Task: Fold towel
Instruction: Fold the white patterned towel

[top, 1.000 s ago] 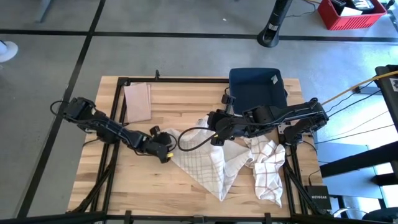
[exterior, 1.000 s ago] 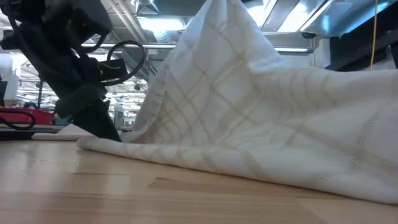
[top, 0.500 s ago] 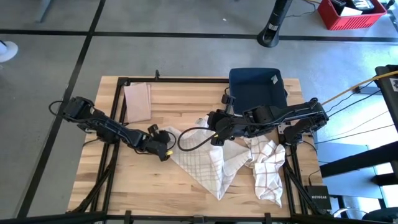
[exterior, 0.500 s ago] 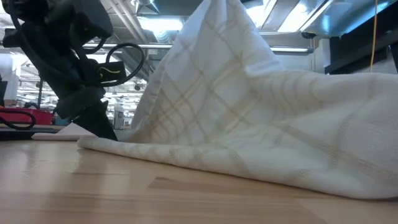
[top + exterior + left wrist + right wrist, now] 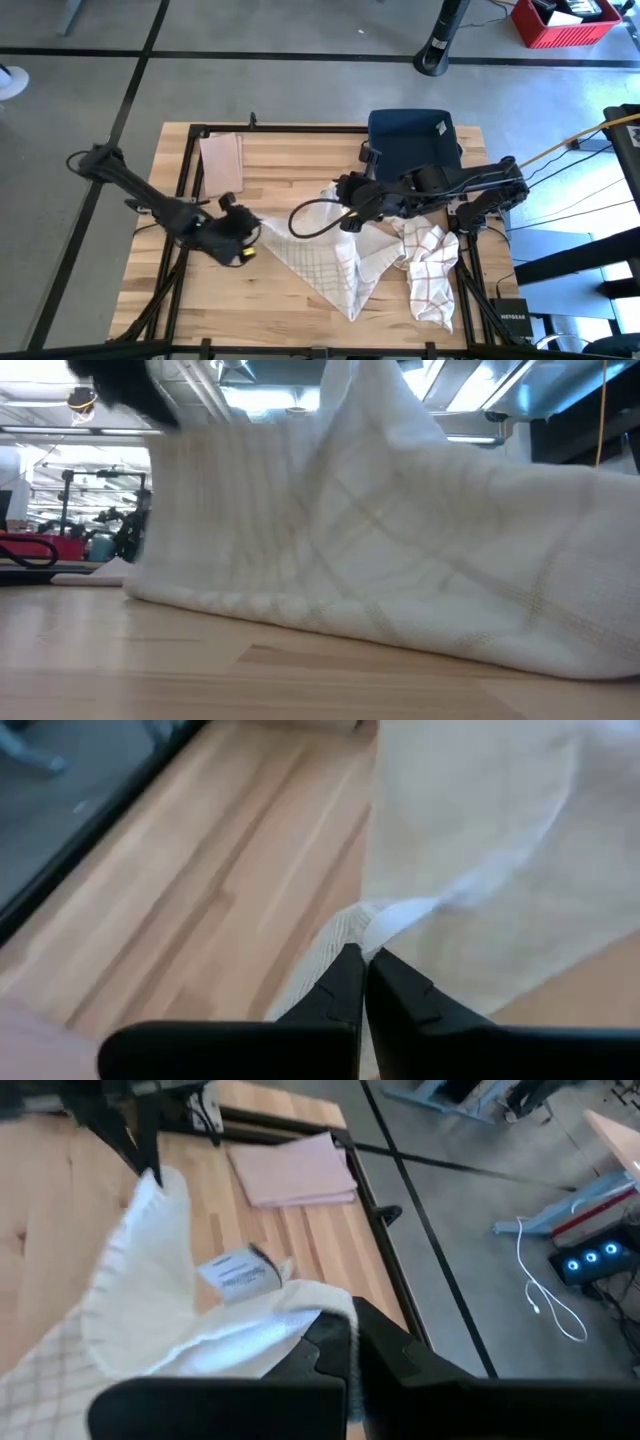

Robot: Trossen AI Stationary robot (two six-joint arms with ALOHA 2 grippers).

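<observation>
High view: three cloths are counted on the table: a checked towel mid-table, a red-checked cloth near the right edge, a pink cloth near the far-left corner. Left wrist view: the left gripper is clamped on the towel's corner. Right wrist view: the right gripper is clamped on another towel edge.

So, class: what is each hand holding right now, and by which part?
Both hold the checked towel: the left hand pinches its edge, the right hand an edge by the label.
</observation>
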